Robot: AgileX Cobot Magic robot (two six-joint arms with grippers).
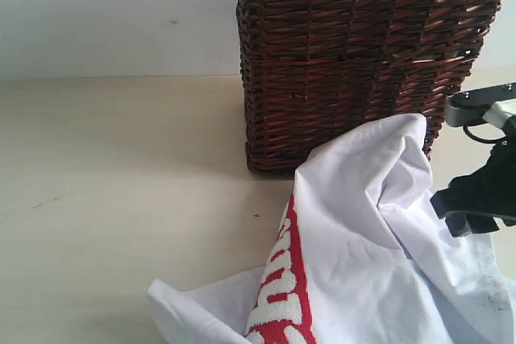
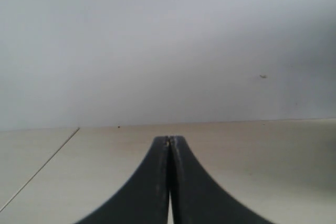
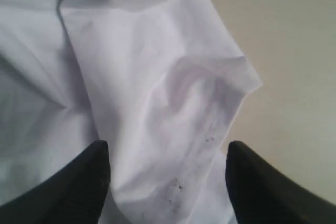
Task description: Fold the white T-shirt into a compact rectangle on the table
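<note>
While T-shirt (image 1: 363, 223) crowds basket (image 1: 355, 62), left table (image 1: 121, 199) bare | left jaws together | right jaws apart

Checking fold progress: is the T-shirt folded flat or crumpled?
Crumpled. The T-shirt lies in a bunched heap in front of the basket, with loose creases.

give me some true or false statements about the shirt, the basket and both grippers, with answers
The white T-shirt lies crumpled, not folded: true.
The left gripper is open: false, its jaws are shut on nothing.
The right gripper is clamped shut: false, its jaws stand open over the shirt.
The wicker basket stands on the table beyond the shirt: true.
The shirt's red strip is hidden: false, it shows in the exterior view.
</note>
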